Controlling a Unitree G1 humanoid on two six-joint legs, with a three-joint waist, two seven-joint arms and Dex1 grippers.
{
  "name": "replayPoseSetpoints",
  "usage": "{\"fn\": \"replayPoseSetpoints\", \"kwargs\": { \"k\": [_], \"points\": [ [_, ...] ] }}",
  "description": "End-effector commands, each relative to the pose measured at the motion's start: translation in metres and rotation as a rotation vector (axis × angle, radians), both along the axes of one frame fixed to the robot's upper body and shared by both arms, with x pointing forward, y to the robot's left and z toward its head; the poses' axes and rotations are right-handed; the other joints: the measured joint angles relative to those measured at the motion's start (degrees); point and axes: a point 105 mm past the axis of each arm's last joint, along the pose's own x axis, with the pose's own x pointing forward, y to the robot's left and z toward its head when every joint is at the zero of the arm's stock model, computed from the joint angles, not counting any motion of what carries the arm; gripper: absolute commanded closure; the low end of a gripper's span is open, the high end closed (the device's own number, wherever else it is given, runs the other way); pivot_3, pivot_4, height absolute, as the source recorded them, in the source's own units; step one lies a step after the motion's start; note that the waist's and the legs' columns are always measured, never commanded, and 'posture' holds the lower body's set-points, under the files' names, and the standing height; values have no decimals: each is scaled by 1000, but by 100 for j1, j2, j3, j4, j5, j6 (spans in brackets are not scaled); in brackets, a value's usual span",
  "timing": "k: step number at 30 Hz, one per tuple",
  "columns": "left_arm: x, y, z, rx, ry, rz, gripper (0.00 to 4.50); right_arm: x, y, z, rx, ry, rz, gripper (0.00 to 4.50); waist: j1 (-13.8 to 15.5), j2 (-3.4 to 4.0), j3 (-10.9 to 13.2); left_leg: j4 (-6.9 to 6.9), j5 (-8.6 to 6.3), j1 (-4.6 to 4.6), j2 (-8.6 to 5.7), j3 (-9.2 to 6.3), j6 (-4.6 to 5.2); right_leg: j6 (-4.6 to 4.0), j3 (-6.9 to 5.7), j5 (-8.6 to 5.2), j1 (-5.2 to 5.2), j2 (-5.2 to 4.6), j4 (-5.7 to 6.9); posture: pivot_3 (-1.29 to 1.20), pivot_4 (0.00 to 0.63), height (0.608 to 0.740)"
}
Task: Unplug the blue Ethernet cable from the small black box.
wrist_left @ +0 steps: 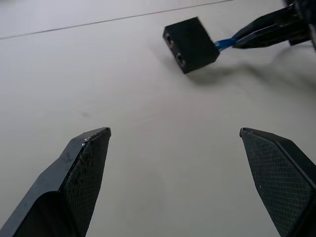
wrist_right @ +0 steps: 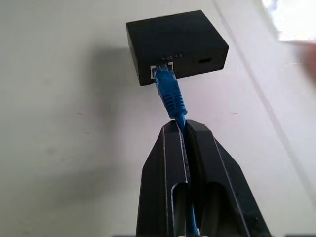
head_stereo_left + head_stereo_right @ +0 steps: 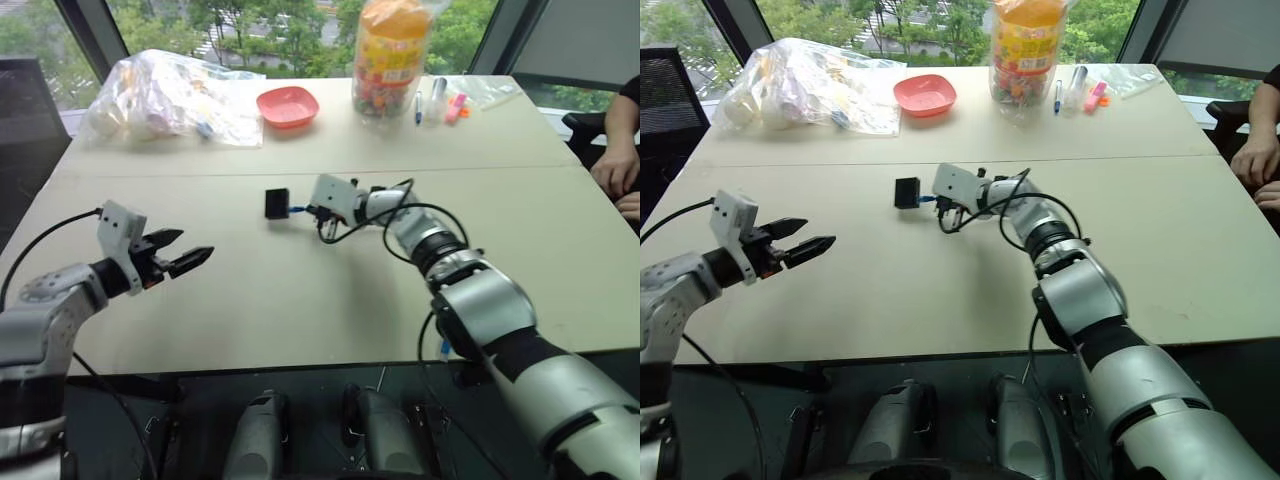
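The small black box (image 3: pixel 277 203) rests on the beige table (image 3: pixel 250 300) near its middle. The blue Ethernet cable (image 2: pixel 169 94) is plugged into a port in the box's side (image 2: pixel 175 44). My right gripper (image 2: pixel 183 126) is shut on the cable just behind the plug, a short way from the box; the cord runs back between the fingers. From the left wrist view I see the box (image 1: pixel 190 44) and a short blue stretch of cable (image 1: pixel 224 44). My left gripper (image 3: pixel 185 250) hovers open over the table's near left, well apart from the box, with nothing between its fingers.
A pink bowl (image 3: pixel 287 105), a clear plastic bag of items (image 3: pixel 170 95), a tall snack bag (image 3: pixel 390 55) and some pens (image 3: pixel 440 100) line the far side. A person's hand (image 3: pixel 615 165) rests at the right edge. Black arm cables (image 3: pixel 400 215) loop beside my right wrist.
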Motion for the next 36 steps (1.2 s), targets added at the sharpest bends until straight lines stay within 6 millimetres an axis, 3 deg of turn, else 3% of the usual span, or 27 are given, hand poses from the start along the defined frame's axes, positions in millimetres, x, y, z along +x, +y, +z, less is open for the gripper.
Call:
{"fn": "replayPoseSetpoints", "kwargs": {
  "k": [1, 7, 11, 20, 23, 30, 31, 33, 36],
  "points": [
    [26, -14, 18, -124, -23, -111, 123, -7, 6, 44, -32, -295, 119, 4475, -35, -5, -2, 1, 0, -1, 0, 1, 1, 3, 0, 1, 0, 1, -1, 0, 150, 740],
    [63, -56, 48, -384, 4, -343, 123, -13, -7, 78, -40, -554, 137, 4475, -77, -7, -2, -2, 2, 2, -1, 29, 2, 26, -1, 13, -4, 8, 8, 0, 150, 740],
    [77, -83, 68, -482, -8, -430, 123, -19, -13, 95, -12, -630, 141, 4475, -86, -9, -1, -2, 3, 2, -2, 30, 2, 31, 0, 10, -4, 8, 11, 0, 150, 740],
    [96, -123, 82, -507, -44, -439, 123, -32, -19, 94, 0, -612, 170, 4475, -78, -10, -1, -2, 3, 4, -1, 28, 3, 31, 1, 10, -3, 8, 13, 0, 150, 740],
    [92, -130, 85, -508, -43, -488, 921, -34, -19, 94, 8, -600, 169, 4500, -75, -11, 0, 0, 3, 4, -1, 28, 4, 31, 1, 10, -3, 8, 13, 0, 150, 740],
    [88, -132, 86, -499, -32, -538, 3745, -37, -21, 93, 38, -552, 148, 4500, -66, -11, 0, 0, 3, 4, -2, 25, 4, 31, 0, 10, -1, 7, 12, 0, 150, 740],
    [88, -132, 86, -494, -33, -534, 3983, -37, -21, 92, 41, -545, 146, 4500, -66, -12, 0, 0, 3, 4, -2, 25, 4, 31, 0, 10, -1, 7, 12, 0, 150, 740],
    [90, -130, 86, -496, -35, -516, 3951, -39, -21, 89, 60, -499, 151, 4500, -65, -12, 0, 1, 3, 3, -2, 25, 4, 31, 0, 10, -2, 7, 13, 0, 150, 740],
    [90, -127, 88, -530, -35, -509, 3951, -46, -24, 81, 120, -363, 165, 3606, -64, -12, 0, 1, 3, 3, -1, 20, 4, 30, 0, 10, 0, 8, 13, 0, 150, 740]
  ]
}}
